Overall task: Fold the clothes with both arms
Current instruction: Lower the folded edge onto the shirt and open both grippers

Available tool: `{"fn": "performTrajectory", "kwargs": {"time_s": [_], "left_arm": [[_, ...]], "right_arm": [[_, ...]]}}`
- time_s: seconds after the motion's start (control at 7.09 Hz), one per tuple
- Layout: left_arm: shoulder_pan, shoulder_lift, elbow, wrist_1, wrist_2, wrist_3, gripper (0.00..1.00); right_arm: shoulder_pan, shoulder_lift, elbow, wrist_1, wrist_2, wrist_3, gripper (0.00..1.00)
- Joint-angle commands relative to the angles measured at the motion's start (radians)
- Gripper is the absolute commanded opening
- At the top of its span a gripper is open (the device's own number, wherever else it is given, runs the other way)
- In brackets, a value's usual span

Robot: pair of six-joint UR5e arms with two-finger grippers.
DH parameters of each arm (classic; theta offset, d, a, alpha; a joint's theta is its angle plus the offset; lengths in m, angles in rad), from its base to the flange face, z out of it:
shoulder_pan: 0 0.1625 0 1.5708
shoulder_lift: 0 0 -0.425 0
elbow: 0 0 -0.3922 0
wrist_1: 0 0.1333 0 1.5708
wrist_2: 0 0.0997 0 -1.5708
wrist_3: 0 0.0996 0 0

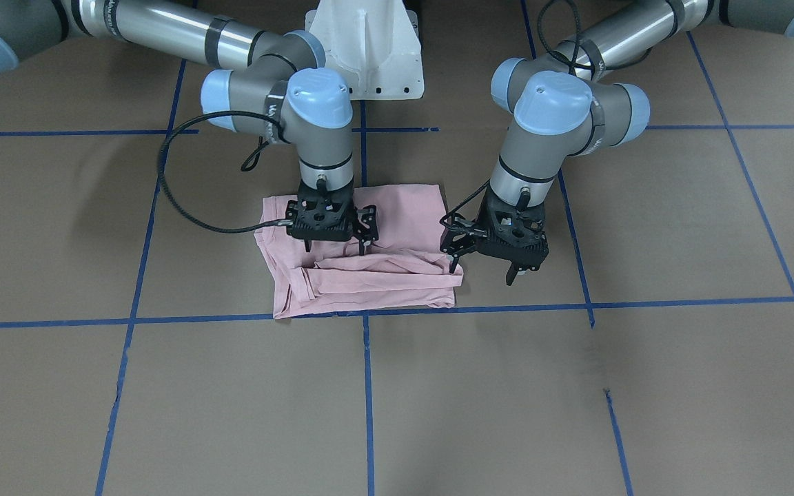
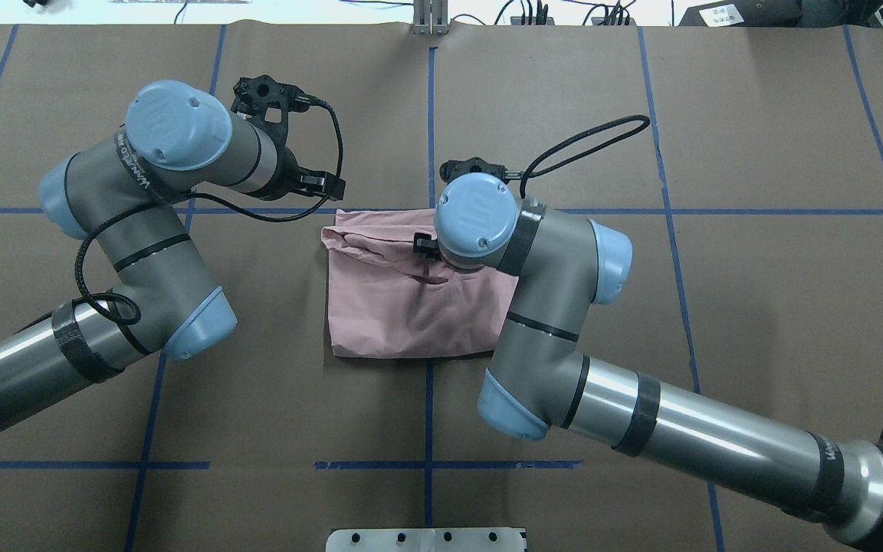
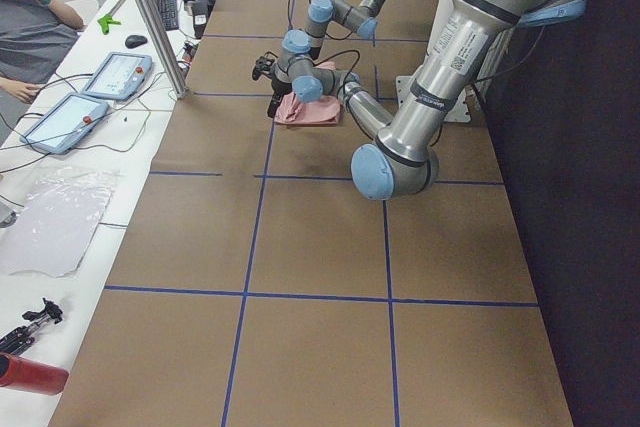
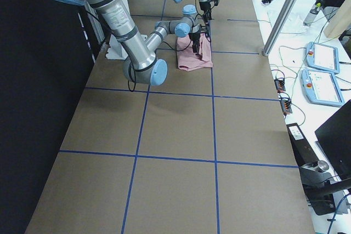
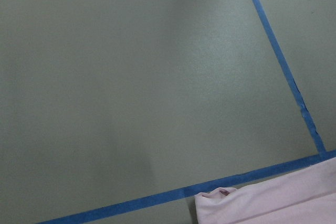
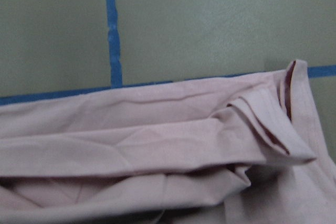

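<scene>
In the front-facing view, nearest the camera, the pink shirt (image 1: 369,289) lies a little left of centre on the brown paper-covered table (image 1: 576,386), with its near edge along a blue tape line (image 1: 645,304). It is thin, soft knit folded into a rough rectangle whose long axis runs left to right across the picture. The near strip is a rumpled stack of layered hems, and the far part is flatter. Just behind that strip the right gripper (image 1: 336,248) hangs over the left-centre of the cloth, fingers spread and pointing down, with nothing between them. The left gripper (image 1: 481,275) is at the shirt's right-hand end, one fingertip just beside the near right corner and the other over bare table; it too is spread wide and empty. The cloth therefore lies to picture-left of the left gripper and directly beneath the right one. I judge the next grasp depends on pinching every layer at an edge, since limp fabric slides apart. Farthest back stands the white pedestal (image 1: 369,48).
</scene>
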Motion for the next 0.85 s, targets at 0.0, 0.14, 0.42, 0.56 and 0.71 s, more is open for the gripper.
{"fn": "performTrajectory", "kwargs": {"time_s": [0.0, 0.14, 0.42, 0.56, 0.71], "left_arm": [[0.0, 0.001, -0.001, -0.001, 0.001, -0.007, 1.0], [0.0, 0.004, -0.002, -0.001, 0.001, -0.011, 1.0], [0.0, 0.005, -0.002, 0.001, 0.002, -0.013, 1.0], [0.0, 0.007, -0.002, 0.001, 0.002, -0.014, 1.0], [0.002, 0.011, -0.001, 0.001, 0.004, -0.023, 1.0]], "right_arm": [[-0.026, 0.004, -0.027, -0.045, -0.049, -0.076, 1.0], [0.015, 0.006, -0.058, -0.048, -0.052, -0.104, 1.0], [0.099, 0.074, -0.191, -0.044, -0.049, -0.097, 1.0], [0.161, 0.096, -0.243, -0.044, -0.025, -0.112, 1.0], [0.239, 0.114, -0.268, -0.044, 0.055, -0.177, 1.0]]}}
